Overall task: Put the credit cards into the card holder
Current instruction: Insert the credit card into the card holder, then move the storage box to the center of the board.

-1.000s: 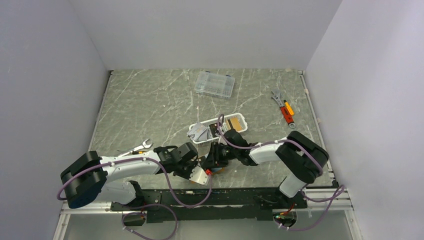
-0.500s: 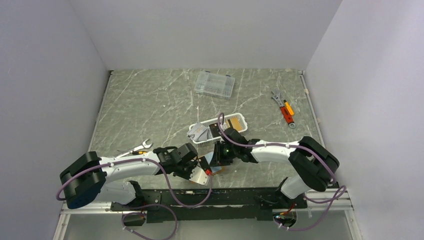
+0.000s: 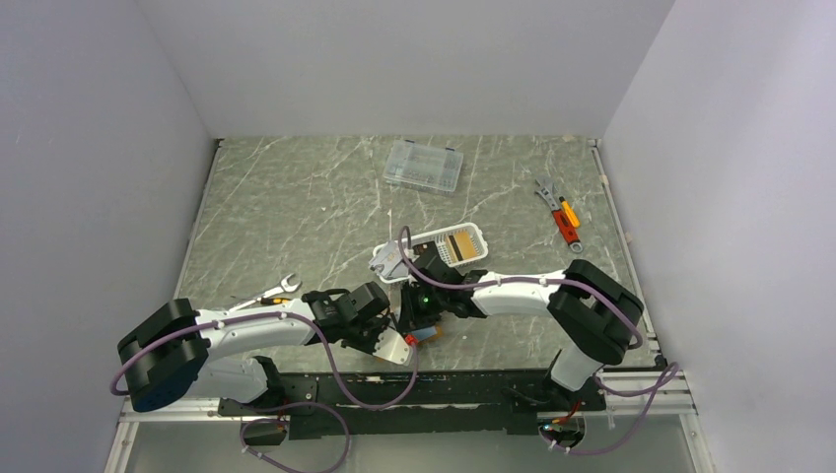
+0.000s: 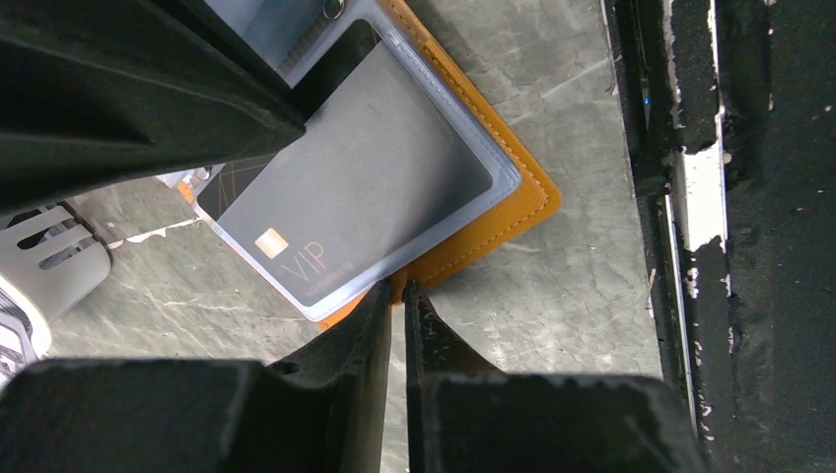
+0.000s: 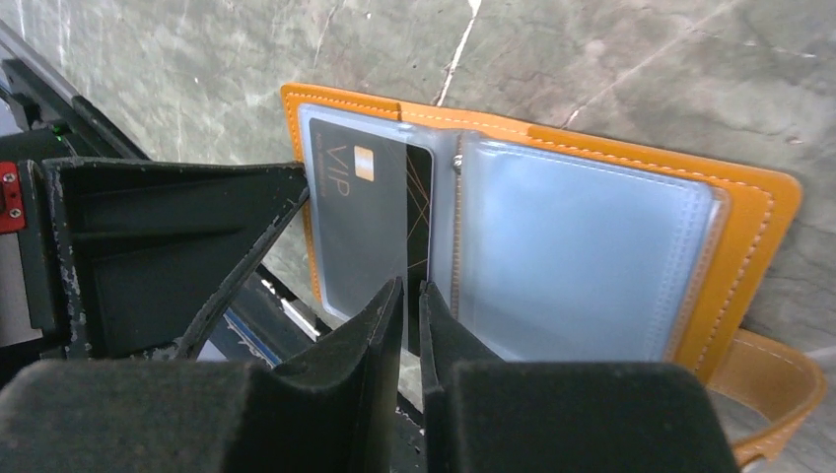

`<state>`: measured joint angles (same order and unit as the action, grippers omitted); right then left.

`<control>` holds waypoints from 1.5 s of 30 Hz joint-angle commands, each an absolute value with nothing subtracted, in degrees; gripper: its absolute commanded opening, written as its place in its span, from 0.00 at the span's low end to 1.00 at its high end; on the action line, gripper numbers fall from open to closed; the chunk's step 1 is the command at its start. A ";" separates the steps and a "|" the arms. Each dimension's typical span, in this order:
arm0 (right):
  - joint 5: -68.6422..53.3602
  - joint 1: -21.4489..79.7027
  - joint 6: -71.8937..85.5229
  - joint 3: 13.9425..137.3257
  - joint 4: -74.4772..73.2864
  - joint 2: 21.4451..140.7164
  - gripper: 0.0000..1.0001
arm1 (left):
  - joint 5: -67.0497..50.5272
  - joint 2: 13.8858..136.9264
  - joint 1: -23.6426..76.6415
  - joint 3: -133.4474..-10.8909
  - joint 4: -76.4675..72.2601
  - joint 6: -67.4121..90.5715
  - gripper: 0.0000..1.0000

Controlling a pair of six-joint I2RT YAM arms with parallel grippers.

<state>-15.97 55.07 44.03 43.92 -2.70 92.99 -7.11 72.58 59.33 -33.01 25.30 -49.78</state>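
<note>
The orange card holder (image 5: 751, 233) lies open on the table near the front edge, its clear sleeves facing up; it also shows in the left wrist view (image 4: 495, 223). A black VIP card (image 5: 367, 219) sits mostly inside the left sleeve, also seen in the left wrist view (image 4: 365, 168). My right gripper (image 5: 412, 287) is shut on that card's exposed edge by the spine. My left gripper (image 4: 398, 289) is shut on the holder's orange edge. In the top view both grippers, left (image 3: 392, 327) and right (image 3: 417, 311), meet over the holder (image 3: 427, 336). A gold-brown card (image 3: 457, 243) and grey-white cards (image 3: 391, 259) lie in the basket.
A white slotted basket (image 3: 480, 236) stands just behind the grippers. A clear compartment box (image 3: 422, 166) is at the back middle. A wrench (image 3: 268, 292) lies at the left. An orange-handled tool (image 3: 564, 219) and a spanner lie at the right. The table's front rail (image 4: 680, 197) is close by.
My right gripper has moved left toward the left gripper with the black card, sliding it further into the sleeve. The basket is more uncovered. The left arm has held still.
</note>
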 commanded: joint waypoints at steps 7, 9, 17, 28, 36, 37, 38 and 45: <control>-18.34 52.21 42.23 42.23 -4.39 87.15 0.16 | -6.84 73.50 59.68 -30.25 25.48 -49.21 0.14; -18.14 51.60 42.44 41.27 -3.91 86.23 0.09 | -6.52 73.48 59.67 -30.23 25.49 -49.23 0.14; -19.21 54.28 42.69 44.89 -2.36 93.48 0.00 | -6.12 73.15 59.59 -30.72 25.18 -48.82 0.14; -18.38 57.05 40.36 49.40 -7.21 94.73 0.00 | -4.99 73.70 58.84 -31.77 24.79 -50.04 0.14; -16.91 46.63 35.23 50.41 -19.93 81.67 0.27 | -7.45 70.74 55.03 -36.09 33.20 -51.99 0.16; -17.22 44.49 34.05 51.81 -21.68 80.29 0.30 | -8.14 70.16 54.19 -37.25 34.86 -52.15 0.16; -17.43 42.67 32.61 54.32 -23.42 79.23 0.33 | -8.85 69.52 53.48 -38.42 36.43 -52.23 0.16; -14.63 28.91 24.61 67.01 -32.45 82.43 0.44 | -13.90 66.81 49.34 -48.44 46.09 -51.21 0.18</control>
<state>-17.26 34.06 30.44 61.73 -25.45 79.92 -9.02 68.82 50.96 -42.70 39.68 -51.33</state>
